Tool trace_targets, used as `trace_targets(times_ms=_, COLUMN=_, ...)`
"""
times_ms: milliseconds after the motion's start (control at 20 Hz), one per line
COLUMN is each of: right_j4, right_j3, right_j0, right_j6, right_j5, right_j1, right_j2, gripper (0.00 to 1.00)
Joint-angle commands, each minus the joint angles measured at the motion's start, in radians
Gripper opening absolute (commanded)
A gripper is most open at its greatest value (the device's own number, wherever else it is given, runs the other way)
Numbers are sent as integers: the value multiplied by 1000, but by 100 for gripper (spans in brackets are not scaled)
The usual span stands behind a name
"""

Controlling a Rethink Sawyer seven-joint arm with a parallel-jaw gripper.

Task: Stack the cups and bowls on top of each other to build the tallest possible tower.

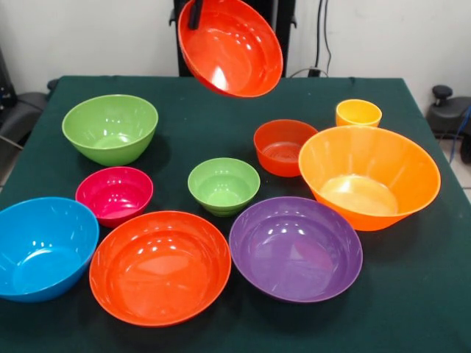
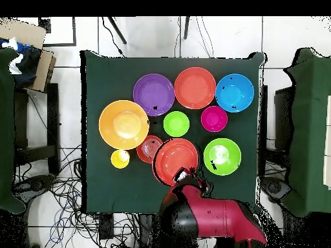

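Front view: the gripper (image 1: 196, 15) is closed on the rim of a big red-orange bowl (image 1: 234, 48) and holds it tilted in the air, clear of the counter (image 1: 412, 294), its open face tipped forward. No tower stands yet; every other bowl sits alone. Below the gripper and to one side lie the small red-orange bowl (image 1: 283, 147) and the yellow cup (image 1: 358, 113), with the large orange bowl (image 1: 372, 176) just beyond them; to the other side is the large green bowl (image 1: 110, 129). Farther from the gripper are the small green bowl (image 1: 224, 185), the pink bowl (image 1: 115, 194), the blue bowl (image 1: 43, 246), a second red-orange bowl (image 1: 160, 266) and the purple bowl (image 1: 296, 248).

To do this step well, I judge the held bowl should be levelled before lowering, centred over a wide base, and released only once seated, since a rim pinch lets it swing.
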State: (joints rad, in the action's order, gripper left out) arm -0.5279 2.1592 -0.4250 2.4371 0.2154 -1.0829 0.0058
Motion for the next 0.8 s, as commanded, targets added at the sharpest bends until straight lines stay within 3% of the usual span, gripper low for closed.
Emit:
trace_targets(times_ms=50, right_j4=49, right_j3=-74, right_j0=-19, right_j6=-63, right_j5=155, right_j1=28, right_j2=101, gripper=0)
trace_targets(times_ms=800, right_j4=51, right_j3=-202, right_j0=23, right_j6=-21, right_j5=200, right_j1=108, right_j2=95, gripper=0)
